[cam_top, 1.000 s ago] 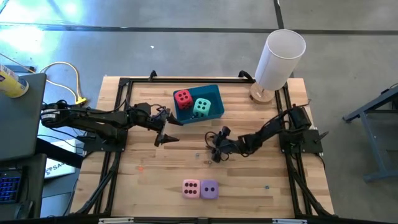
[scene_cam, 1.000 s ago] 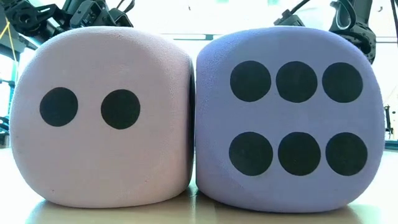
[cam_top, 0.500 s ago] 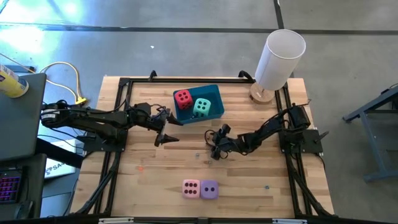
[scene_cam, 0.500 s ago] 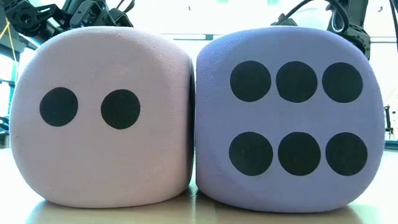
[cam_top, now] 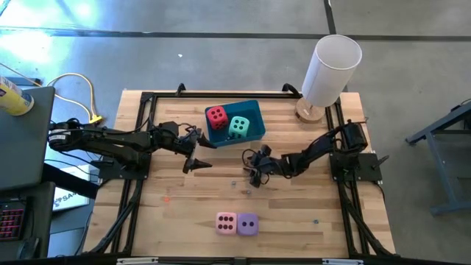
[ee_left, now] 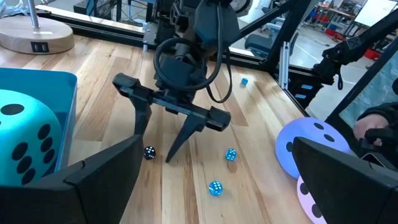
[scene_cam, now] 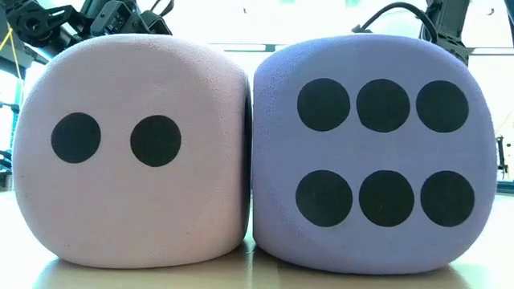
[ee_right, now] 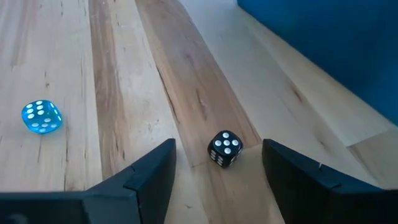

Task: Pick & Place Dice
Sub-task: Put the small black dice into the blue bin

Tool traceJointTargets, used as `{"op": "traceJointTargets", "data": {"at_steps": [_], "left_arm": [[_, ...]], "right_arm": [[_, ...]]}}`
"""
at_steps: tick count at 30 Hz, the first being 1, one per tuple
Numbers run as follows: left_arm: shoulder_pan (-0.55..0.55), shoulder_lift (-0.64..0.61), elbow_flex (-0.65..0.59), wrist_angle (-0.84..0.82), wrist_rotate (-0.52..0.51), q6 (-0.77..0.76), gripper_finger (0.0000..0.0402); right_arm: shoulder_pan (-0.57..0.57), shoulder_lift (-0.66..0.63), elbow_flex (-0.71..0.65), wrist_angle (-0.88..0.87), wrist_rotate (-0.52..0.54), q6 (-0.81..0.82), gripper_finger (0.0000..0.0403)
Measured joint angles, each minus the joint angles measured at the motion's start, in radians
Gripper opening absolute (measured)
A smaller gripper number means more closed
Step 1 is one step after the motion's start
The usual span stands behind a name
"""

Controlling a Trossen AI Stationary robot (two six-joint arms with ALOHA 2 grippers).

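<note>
Small black die on the bare wood, squarely between the spread fingers of the right gripper and just ahead of its tips, blue bin close beyond; nothing held, jaws part open with room either side of the cube. Cube, so no long axis to line up; probably only a short drop and squeeze needed. Left gripper wide open and empty, waiting beside the bin, clearly farther from that die; pink die and purple die touching at the near edge, red die and teal die inside the bin.

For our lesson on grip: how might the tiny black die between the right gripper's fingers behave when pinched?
The black die looks hard and glossy, so it may slip. Being tiny between the open right gripper fingers, it could squirt aside. Flat faces suggest it won't roll far.
</note>
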Motion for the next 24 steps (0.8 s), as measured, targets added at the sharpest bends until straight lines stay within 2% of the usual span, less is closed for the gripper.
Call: {"op": "traceJointTargets", "data": {"at_steps": [24], "left_arm": [[0.000, 0.000, 0.000, 0.000, 0.000, -0.010, 0.0400]], "right_arm": [[-0.001, 0.001, 0.000, -0.003, -0.020, -0.029, 0.0048]]}}
